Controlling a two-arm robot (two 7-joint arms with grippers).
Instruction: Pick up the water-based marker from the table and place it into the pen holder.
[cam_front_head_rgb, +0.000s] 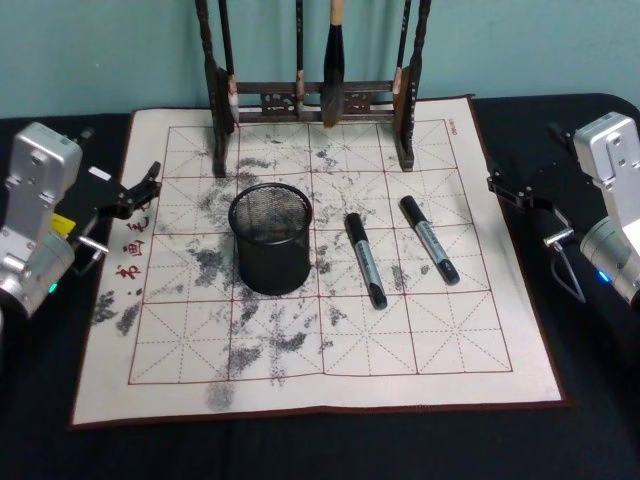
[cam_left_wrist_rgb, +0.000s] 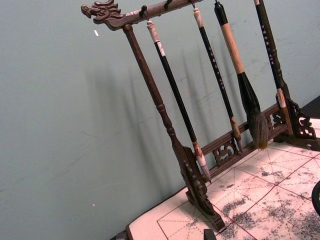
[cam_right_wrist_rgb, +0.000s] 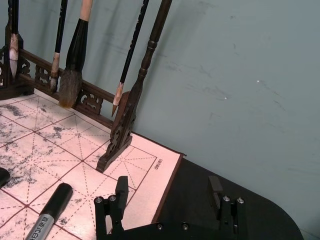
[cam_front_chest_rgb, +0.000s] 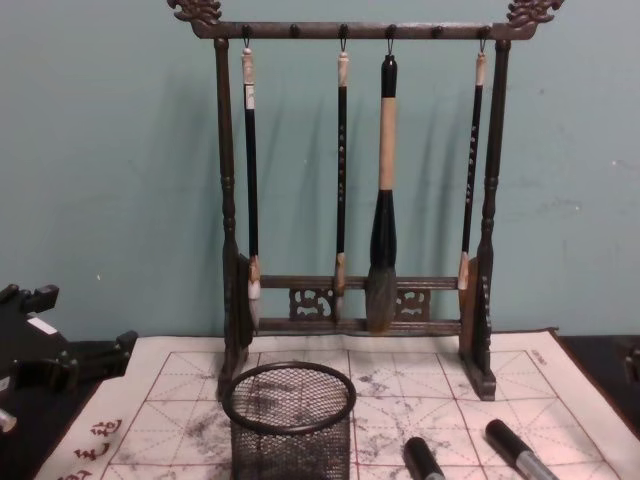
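Observation:
Two black water-based markers with grey labels lie side by side on the whitish mat (cam_front_head_rgb: 400, 350), one (cam_front_head_rgb: 365, 260) just right of the pen holder, the other (cam_front_head_rgb: 430, 238) farther right; the chest view shows their caps (cam_front_chest_rgb: 422, 460) (cam_front_chest_rgb: 515, 445). The pen holder (cam_front_head_rgb: 270, 240) (cam_front_chest_rgb: 288, 420), a black wire-mesh cup, stands upright and holds nothing. My left gripper (cam_front_head_rgb: 148, 185) hovers open off the mat's left edge. My right gripper (cam_front_head_rgb: 500, 185) (cam_right_wrist_rgb: 168, 187) hangs open over the mat's right edge, with one marker's end (cam_right_wrist_rgb: 50, 212) close by. Neither gripper touches anything.
A tall dark wooden brush rack (cam_front_head_rgb: 310, 100) (cam_front_chest_rgb: 350, 200) with several hanging brushes stands along the mat's far edge, behind the pen holder. The dark table (cam_front_head_rgb: 300, 450) surrounds the mat. A teal wall closes the back.

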